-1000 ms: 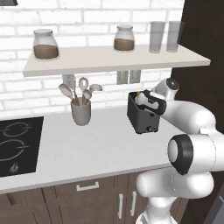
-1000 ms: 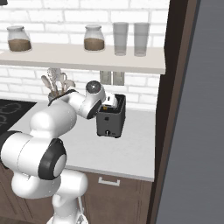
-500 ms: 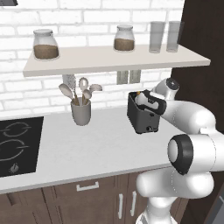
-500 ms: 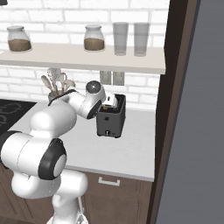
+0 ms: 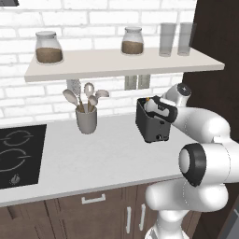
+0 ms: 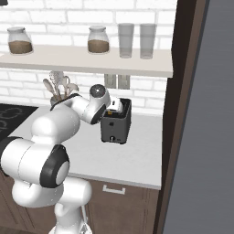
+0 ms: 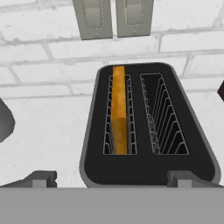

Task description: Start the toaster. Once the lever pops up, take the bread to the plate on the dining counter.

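- Directly below the wide-open, empty gripper [image 7: 111, 177]: dark grey-black boxy toaster [image 7: 148, 127] on the white worktop [image 5: 107, 156].
- Golden-brown bread slice [image 7: 118, 117] sits sunk in the left slot, about in line with gripper centre, long axis running away from the fingertips.
- Brick wall close beyond; shelf overhead; open room toward the robot.
- Lever likely on the near end, under the fingertips; cannot tell.

The toaster [image 7: 148, 170] looked like dark, smooth, matt plastic, with thin metal wires in its slots. The bread [image 7: 119, 118] was golden and rough. The tabletop [image 5: 102, 158] was smooth and white, the wall [image 7: 39, 57] rough white brick, the drawers [image 5: 93, 205] brown wood.
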